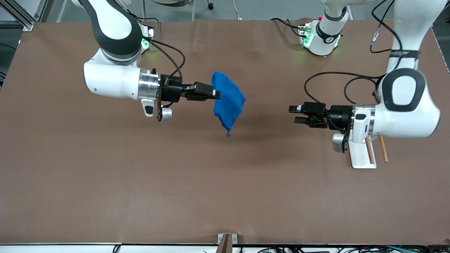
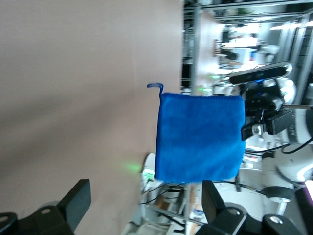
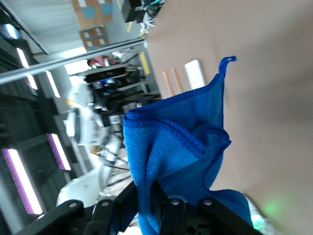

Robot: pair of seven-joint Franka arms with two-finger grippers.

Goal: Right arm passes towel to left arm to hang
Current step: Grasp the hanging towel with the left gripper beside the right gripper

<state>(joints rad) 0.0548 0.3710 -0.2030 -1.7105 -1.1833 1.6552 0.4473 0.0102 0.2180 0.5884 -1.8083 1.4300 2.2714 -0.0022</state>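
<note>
Front view shows the right gripper (image 1: 216,93) with its jaws clamped on one edge of the blue towel (image 1: 228,102), which hangs in the air over the middle of the brown tabletop (image 1: 105,182). Well apart from it, the left gripper (image 1: 293,114) hovers, jaws spread. Soft and light, the towel looks floppy; I'd pinch the free edge near the corner loop (image 2: 155,86).
</note>
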